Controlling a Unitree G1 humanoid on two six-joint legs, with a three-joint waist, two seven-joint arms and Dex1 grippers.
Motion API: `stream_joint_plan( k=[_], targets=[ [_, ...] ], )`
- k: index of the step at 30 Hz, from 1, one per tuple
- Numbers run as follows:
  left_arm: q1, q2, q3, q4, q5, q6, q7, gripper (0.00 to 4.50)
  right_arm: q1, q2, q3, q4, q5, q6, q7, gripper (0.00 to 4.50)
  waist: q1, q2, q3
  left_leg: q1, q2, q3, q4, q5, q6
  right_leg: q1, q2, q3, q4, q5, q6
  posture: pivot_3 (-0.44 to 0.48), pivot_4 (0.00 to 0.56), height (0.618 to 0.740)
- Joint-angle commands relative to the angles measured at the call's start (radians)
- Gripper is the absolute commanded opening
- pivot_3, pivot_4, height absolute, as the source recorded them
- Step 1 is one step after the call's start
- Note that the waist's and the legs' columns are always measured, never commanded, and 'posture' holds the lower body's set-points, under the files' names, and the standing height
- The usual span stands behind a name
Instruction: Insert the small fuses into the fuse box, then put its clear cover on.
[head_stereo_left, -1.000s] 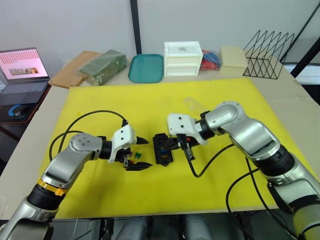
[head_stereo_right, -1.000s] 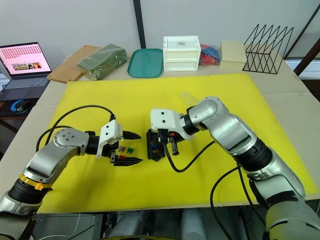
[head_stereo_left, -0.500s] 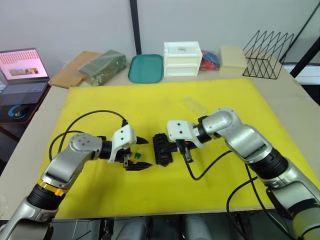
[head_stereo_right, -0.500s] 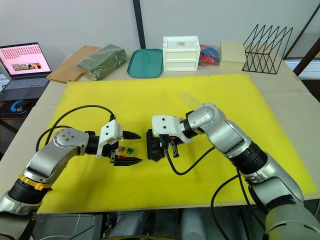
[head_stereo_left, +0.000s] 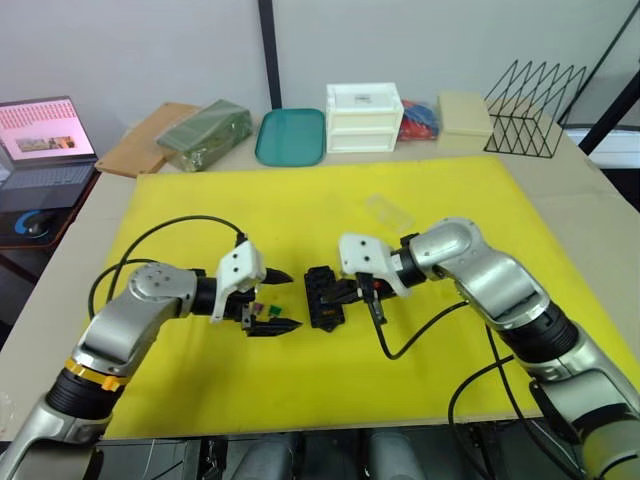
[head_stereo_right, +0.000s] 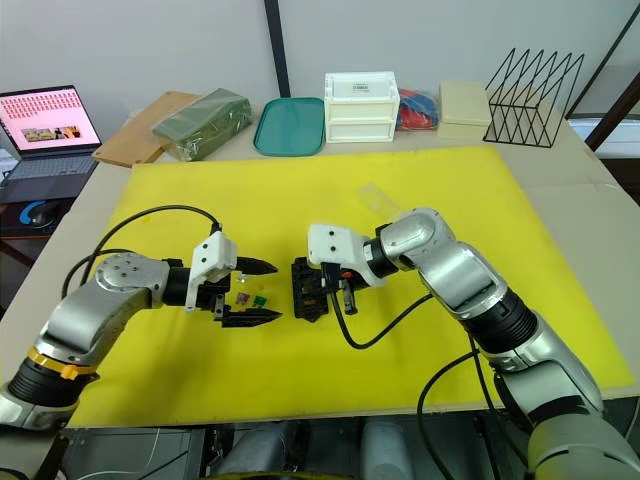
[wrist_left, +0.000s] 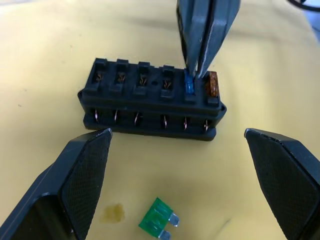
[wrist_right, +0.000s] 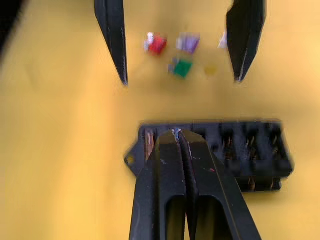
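Note:
The black fuse box (head_stereo_left: 323, 297) lies on the yellow mat (head_stereo_left: 330, 190) between my two grippers. My right gripper (head_stereo_left: 345, 292) is shut on a blue fuse (wrist_left: 189, 85), pressing it into a slot at one end of the box, next to a tan fuse (wrist_left: 212, 84) seated there. My left gripper (head_stereo_left: 290, 301) stands open on the box's left, its fingers apart from it. Loose green (wrist_right: 181, 67), red (wrist_right: 156, 43), purple (wrist_right: 188, 42) and clear (wrist_right: 210, 70) fuses lie on the mat between its fingers. The clear cover (head_stereo_left: 388, 212) rests on the mat behind the right gripper.
A teal tray (head_stereo_left: 291, 136), white drawer box (head_stereo_left: 366, 117), tan box (head_stereo_left: 466, 113) and wire rack (head_stereo_left: 535, 95) line the table's far edge. A green package (head_stereo_left: 207, 133) and a laptop (head_stereo_left: 45, 140) stand at the far left. Black cables (head_stereo_left: 400, 345) loop from both wrists over the mat.
My right gripper has stayed shut at the fuse box's end, shifting only slightly. My left gripper has drifted a little to the left, still open.

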Motion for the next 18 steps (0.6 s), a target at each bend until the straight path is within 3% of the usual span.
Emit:
stream_joint_plan(
  k=[1,4,7,13,18],
  targets=[
    [0.018,0.052,0.090,-0.060,-0.060,0.034,-0.010,4.50,-0.016,-0.013,-0.106,-0.078,0.076,0.030,-0.019,0.04,0.001,0.000,0.000,0.000,0.000,0.000,0.000,0.000,0.000,0.000,0.000,0.000,0.000,0.000,0.000,0.000,0.150,0.740],
    [0.060,0.107,0.152,-0.084,-0.093,0.063,-0.018,4.50,0.006,-0.067,-0.147,-0.106,0.095,0.034,-0.017,0.04,0.002,0.000,0.000,0.000,0.000,0.000,0.000,0.000,0.000,0.000,0.000,0.000,0.000,0.000,0.000,0.000,0.150,0.740],
    [0.140,0.181,0.271,-0.081,-0.135,0.101,-0.033,4.50,0.062,-0.177,-0.226,-0.115,0.124,0.038,0.010,0.64,0.004,0.000,0.000,0.000,0.000,0.000,0.000,0.000,0.000,0.000,0.000,0.000,-0.001,0.000,0.000,0.000,0.150,0.740],
    [0.316,0.286,0.473,0.000,-0.125,0.087,-0.056,4.50,0.228,-0.381,-0.376,-0.080,0.128,-0.008,0.024,2.61,0.004,0.000,0.001,0.000,0.000,0.000,-0.001,0.000,0.000,0.000,0.000,0.000,-0.001,0.000,0.000,0.000,0.150,0.740],
    [0.410,0.327,0.559,0.081,-0.101,0.050,-0.083,4.50,0.324,-0.462,-0.462,-0.056,0.130,-0.045,0.014,4.30,0.003,0.001,0.001,0.000,0.001,0.001,-0.001,0.000,0.000,0.000,0.000,0.000,-0.002,0.000,0.000,0.000,0.150,0.740]
  ],
)
